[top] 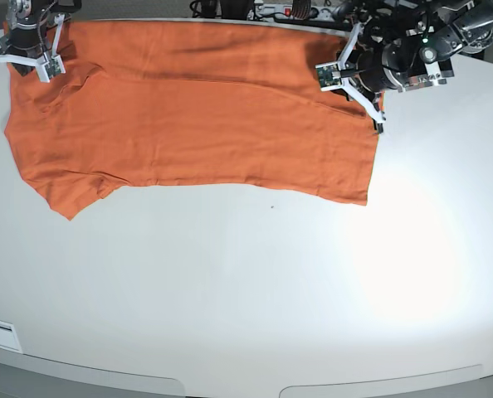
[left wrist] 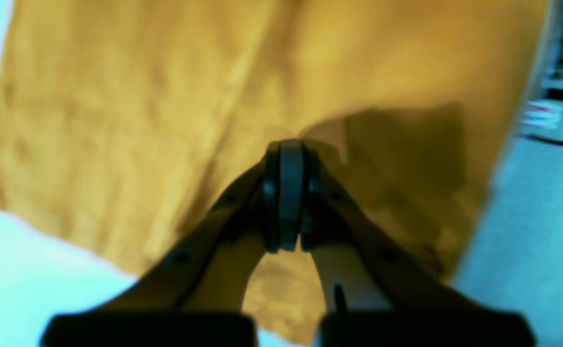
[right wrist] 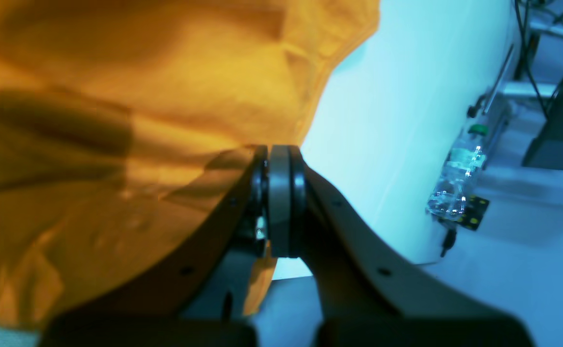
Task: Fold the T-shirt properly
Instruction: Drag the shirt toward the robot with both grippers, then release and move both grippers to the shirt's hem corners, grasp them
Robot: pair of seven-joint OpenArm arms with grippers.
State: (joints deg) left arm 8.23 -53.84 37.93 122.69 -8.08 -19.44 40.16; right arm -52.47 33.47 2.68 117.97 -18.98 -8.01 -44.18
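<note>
The orange T-shirt (top: 188, 124) lies spread across the far part of the white table (top: 246, 290), with a band of cloth along its far edge lying as a second layer. My left gripper (top: 324, 75) is at the shirt's far right corner, shut, with no fabric at its tips (left wrist: 285, 149). At the far left corner my right gripper (top: 47, 70) is also shut, and no cloth is against its pads (right wrist: 279, 154). A sleeve (top: 68, 195) points toward the near left.
A plastic bottle (right wrist: 457, 178) and cables (right wrist: 546, 58) lie beyond the table edge in the right wrist view. Dark equipment (top: 296, 10) lines the far edge of the table. White tabletop stretches from the shirt to the near edge.
</note>
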